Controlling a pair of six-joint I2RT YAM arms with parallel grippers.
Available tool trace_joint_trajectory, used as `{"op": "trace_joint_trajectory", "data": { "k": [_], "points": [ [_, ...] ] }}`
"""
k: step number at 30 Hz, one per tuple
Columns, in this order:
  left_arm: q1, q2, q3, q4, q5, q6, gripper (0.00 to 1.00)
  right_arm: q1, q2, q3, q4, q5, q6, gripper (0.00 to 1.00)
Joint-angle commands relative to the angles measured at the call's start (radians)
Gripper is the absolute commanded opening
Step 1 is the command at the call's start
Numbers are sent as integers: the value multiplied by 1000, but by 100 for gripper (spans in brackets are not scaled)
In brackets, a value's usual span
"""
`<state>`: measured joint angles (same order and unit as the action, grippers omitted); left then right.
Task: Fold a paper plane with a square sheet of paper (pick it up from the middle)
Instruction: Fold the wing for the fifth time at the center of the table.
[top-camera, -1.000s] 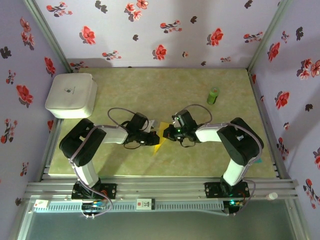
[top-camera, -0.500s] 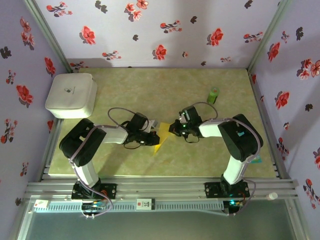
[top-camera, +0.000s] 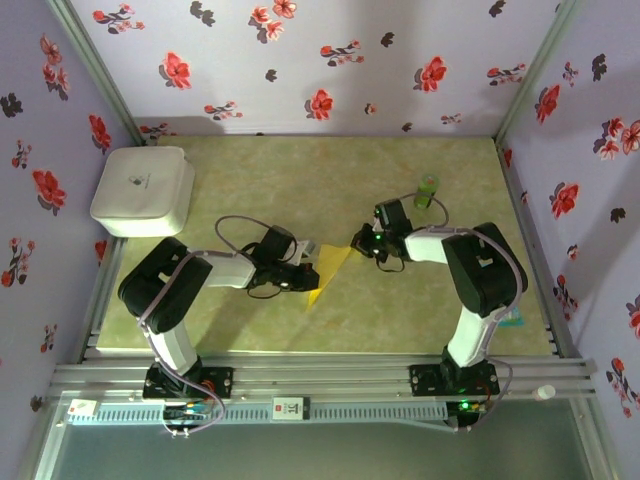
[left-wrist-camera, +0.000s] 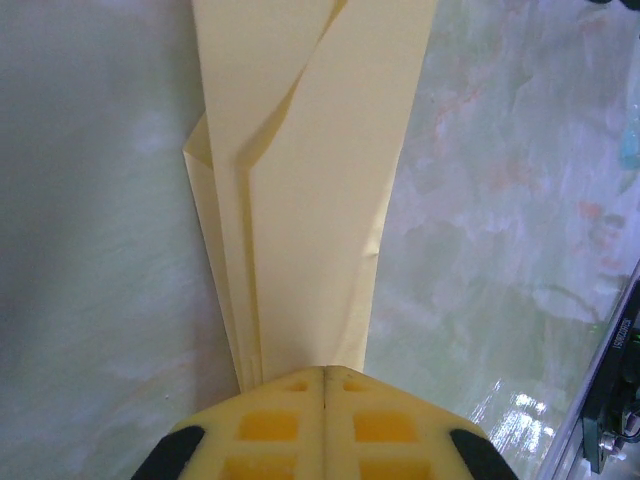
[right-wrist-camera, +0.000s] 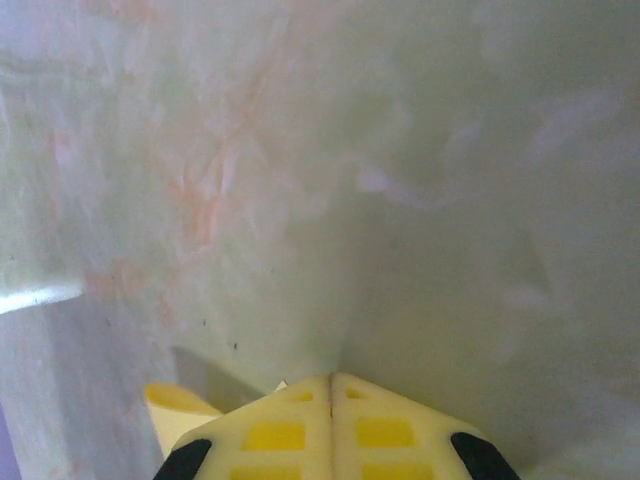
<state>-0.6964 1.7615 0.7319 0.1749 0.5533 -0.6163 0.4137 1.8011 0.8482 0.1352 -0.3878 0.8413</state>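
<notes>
Left end effector (left-wrist-camera: 325, 372) pinches one paper plane (left-wrist-camera: 320, 200); right end effector (right-wrist-camera: 332, 377) closed.

Matt, sharply creased yellow paper plane (left-wrist-camera: 320, 180) juts from the left gripper's (left-wrist-camera: 325, 375) smooth plastic fingertips (left-wrist-camera: 270, 425), over a glossy marbled tabletop (left-wrist-camera: 500, 260).

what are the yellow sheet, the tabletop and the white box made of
The yellow sheet is thin matte paper, by its sharp creases and layered folded edges. The tabletop is a smooth, glossy, pale green marbled surface, probably laminate or a vinyl cover; light glints off it. The white box looks like smooth moulded plastic with rounded corners, though it is too small to be sure.
</notes>
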Motion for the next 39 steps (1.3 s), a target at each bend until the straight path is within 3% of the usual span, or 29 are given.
{"op": "trace_joint_trajectory", "data": {
  "k": [1,7,12,16,24,30,39],
  "points": [
    [-9,32,-63,-180,-27,18,0,12,-74,-2,22,-7,3,7],
    [-10,21,-67,-173,-29,6,0,65,-178,-60,36,24,5,10],
    [-9,15,-63,-175,-29,3,0,149,-147,-80,102,-75,27,7],
    [-10,8,-58,-175,-29,1,0,191,-105,-104,149,-82,56,3],
    [-9,2,-50,-178,-28,-5,0,204,-26,-134,200,-83,98,0],
    [-10,-16,-45,-184,-28,-12,0,204,5,-158,153,-8,94,0],
    [-9,-161,-21,-159,-18,-110,0,204,29,-171,170,-4,102,0]
  ]
}}
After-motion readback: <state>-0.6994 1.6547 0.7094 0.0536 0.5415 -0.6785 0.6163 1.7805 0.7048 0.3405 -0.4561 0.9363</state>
